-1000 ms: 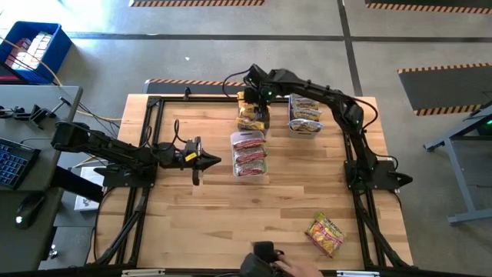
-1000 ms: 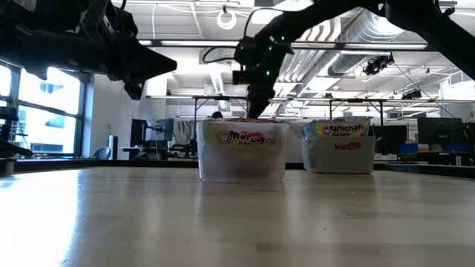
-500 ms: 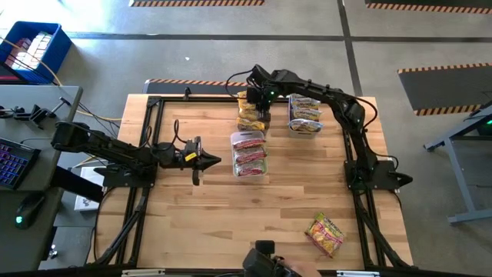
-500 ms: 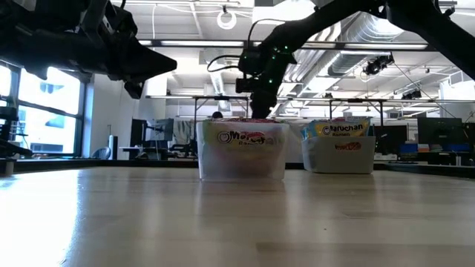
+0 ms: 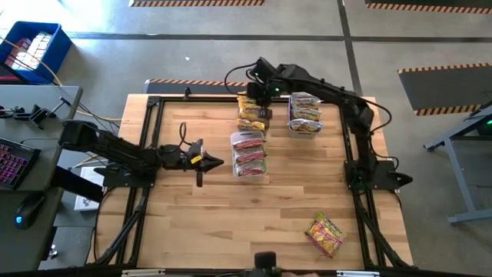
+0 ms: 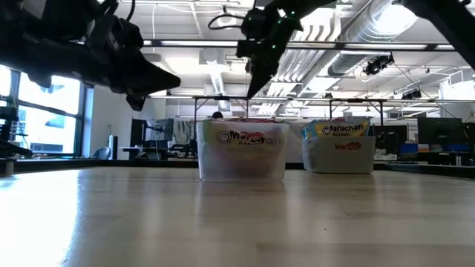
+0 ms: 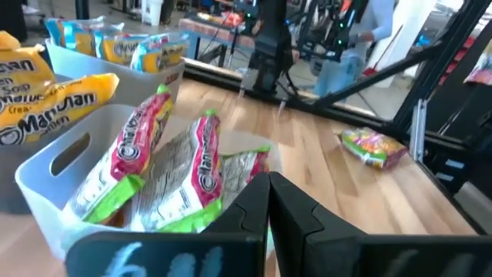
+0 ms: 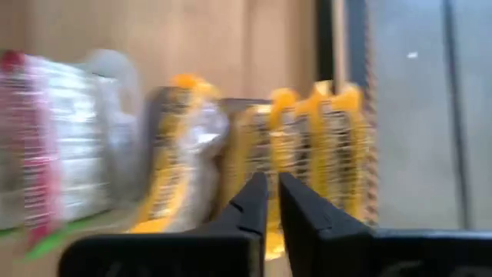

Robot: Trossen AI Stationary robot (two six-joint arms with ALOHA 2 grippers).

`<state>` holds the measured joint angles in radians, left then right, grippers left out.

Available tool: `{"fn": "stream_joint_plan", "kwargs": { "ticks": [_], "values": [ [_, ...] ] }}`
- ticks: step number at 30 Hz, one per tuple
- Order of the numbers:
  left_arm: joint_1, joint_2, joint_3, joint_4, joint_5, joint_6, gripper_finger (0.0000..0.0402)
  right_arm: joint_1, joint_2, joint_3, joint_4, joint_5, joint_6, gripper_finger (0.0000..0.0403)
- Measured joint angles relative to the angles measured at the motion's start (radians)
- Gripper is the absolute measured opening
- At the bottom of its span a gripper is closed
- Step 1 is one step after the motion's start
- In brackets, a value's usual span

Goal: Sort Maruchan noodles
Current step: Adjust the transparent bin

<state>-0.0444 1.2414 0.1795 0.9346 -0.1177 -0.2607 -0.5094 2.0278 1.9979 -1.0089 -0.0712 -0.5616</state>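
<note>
Three clear bins stand at the table's far middle. One holds yellow Maruchan noodles [image 5: 251,114], one pink-and-green packets [image 5: 249,154], and one blue-and-white packets [image 5: 306,114]. A loose yellow-and-pink packet [image 5: 325,235] lies flat near the table's near right corner. My right gripper [image 5: 265,94] hangs shut above the yellow bin, pointing steeply down with nothing between its fingers [image 8: 273,196]. My left gripper [image 5: 214,161] is shut and level, just left of the pink-and-green bin [image 7: 154,177], and touches nothing.
A black frame [image 5: 154,100] runs along the table's edges, and both arm bases stand on it. A small dark device [image 5: 265,261] sits at the near edge. Bare wood lies between the bins and the loose packet.
My right gripper has risen out of the yellow bin and now hangs clear above it. The packets in the bins and the loose packet have stayed where they were.
</note>
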Motion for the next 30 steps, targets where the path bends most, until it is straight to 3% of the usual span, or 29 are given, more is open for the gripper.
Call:
{"fn": "stream_joint_plan", "kwargs": {
  "ticks": [3, 8, 12, 17, 22, 27, 30],
  "values": [
    [0.004, 0.041, 0.000, 0.046, -0.034, 0.000, 0.0000, 0.013, -0.061, -0.120, 0.029, -0.052, 0.037, 0.0005],
    [0.091, 0.094, 0.000, 0.047, -0.088, -0.012, 0.0000, 0.060, -0.221, -0.484, 0.286, -0.027, 0.132, 0.0001],
    [0.195, 0.139, 0.000, 0.028, -0.076, -0.013, 0.0000, 0.115, -0.365, -0.786, 0.522, 0.032, 0.251, 0.0001],
    [0.372, 0.234, 0.046, 0.029, -0.013, 0.064, 0.0000, 0.169, -0.486, -1.047, 0.753, 0.089, 0.421, 0.0000],
    [0.483, 0.378, 0.141, 0.030, 0.144, 0.146, 0.0000, 0.208, -0.493, -1.194, 0.939, 0.080, 0.518, 0.0000],
    [0.508, 0.510, 0.233, 0.035, 0.209, 0.195, 0.0000, 0.230, -0.462, -1.264, 1.110, 0.078, 0.558, 0.0000],
    [0.509, 0.573, 0.281, 0.038, 0.276, 0.194, 0.0000, 0.240, -0.455, -1.277, 1.125, 0.064, 0.563, 0.0000]
  ]
}}
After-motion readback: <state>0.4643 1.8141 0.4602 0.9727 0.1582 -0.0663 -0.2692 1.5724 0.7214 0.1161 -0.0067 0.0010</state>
